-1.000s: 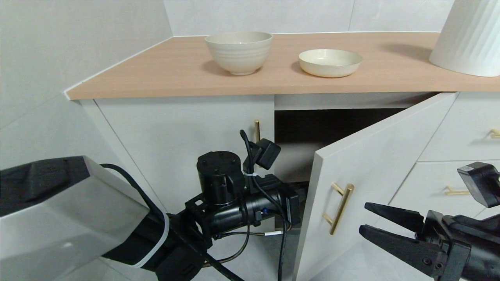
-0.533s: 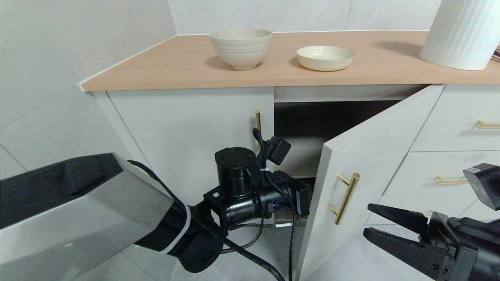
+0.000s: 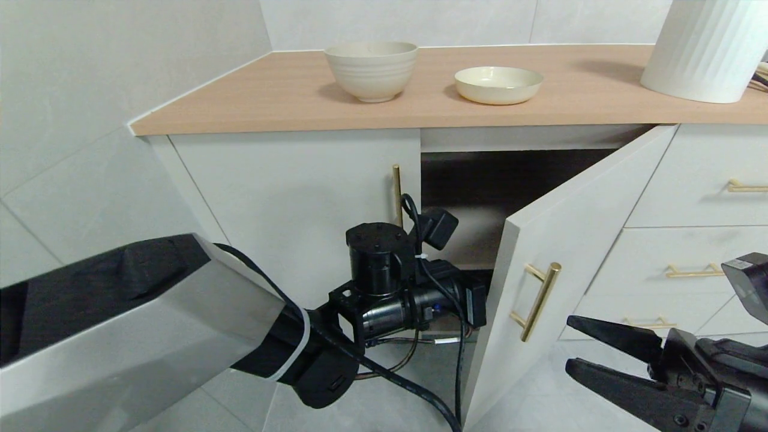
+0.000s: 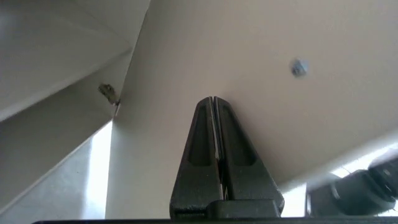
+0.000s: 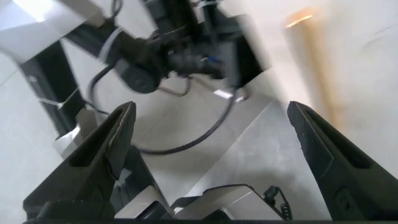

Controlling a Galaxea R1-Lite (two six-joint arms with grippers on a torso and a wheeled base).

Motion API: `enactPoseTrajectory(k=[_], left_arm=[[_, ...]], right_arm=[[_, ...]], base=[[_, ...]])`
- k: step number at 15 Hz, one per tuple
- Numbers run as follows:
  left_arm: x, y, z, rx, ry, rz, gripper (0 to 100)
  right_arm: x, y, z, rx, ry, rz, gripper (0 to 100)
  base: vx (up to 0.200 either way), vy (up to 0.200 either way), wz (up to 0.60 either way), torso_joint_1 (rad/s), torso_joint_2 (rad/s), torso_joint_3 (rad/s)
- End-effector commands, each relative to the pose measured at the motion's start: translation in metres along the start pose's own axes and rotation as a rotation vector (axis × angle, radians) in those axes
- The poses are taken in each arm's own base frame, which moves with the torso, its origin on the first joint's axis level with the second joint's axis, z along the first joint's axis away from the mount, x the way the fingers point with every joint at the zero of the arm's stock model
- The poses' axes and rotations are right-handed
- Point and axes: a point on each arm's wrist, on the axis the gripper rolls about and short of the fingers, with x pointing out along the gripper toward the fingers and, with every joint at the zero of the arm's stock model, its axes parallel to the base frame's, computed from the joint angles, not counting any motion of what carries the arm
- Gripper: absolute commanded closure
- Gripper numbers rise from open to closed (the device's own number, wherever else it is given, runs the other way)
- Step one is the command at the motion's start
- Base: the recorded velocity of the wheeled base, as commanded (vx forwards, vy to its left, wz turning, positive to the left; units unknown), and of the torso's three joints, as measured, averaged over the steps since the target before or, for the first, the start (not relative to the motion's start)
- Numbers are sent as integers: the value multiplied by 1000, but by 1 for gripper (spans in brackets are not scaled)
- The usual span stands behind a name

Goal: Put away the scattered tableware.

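Bowl [image 3: 371,69] and shallow dish [image 3: 498,84] sit side by side on the bench [image 3: 270,102] at the top of the frame, well above both my grippers. The left gripper [image 4: 213,106], clenched on nothing, points at the inner face of the half-open cabinet door [image 3: 576,240] at centre; I cannot tell if it touches. The right gripper [image 3: 573,343], lower right, is spread wide and empty outside the door. I judge it the freer arm for reaching up to the dish.
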Motion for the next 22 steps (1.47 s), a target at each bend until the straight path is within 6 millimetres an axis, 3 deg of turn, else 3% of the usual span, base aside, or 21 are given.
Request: enactPoseTrajectory(k=[1, 6, 8, 11, 13, 15, 19, 22], left_arm=[[11, 4, -2, 3, -3, -8, 100], [20, 5, -2, 2, 1, -15, 100], [30, -22, -7, 10, 8, -68, 100], [48, -88, -22, 23, 44, -224, 100], [42, -103, -18, 26, 38, -238, 100], [36, -102, -13, 27, 21, -210, 100], [17, -80, 10, 33, -32, -119, 100], [-34, -47, 49, 37, -93, 24, 100]], right_arm=[[-3, 3, 2, -6, -11, 15, 0], [-4, 16, -2, -11, 9, 100, 0], [-7, 27, 0, -21, 0, 166, 0], [-17, 47, 3, -35, -25, 287, 0], [-19, 49, 1, -58, -20, 306, 0], [-22, 48, -6, -125, 12, 346, 0], [-19, 45, -8, -121, 49, 321, 0], [1, 31, -1, -100, 58, 148, 0]], base=[[0, 0, 0, 0, 0, 0], [0, 0, 0, 0, 0, 0], [0, 0, 0, 0, 0, 0], [0, 0, 0, 0, 0, 0], [0, 0, 0, 0, 0, 0], [0, 0, 0, 0, 0, 0], [0, 0, 0, 0, 0, 0], [0, 0, 0, 0, 0, 0]])
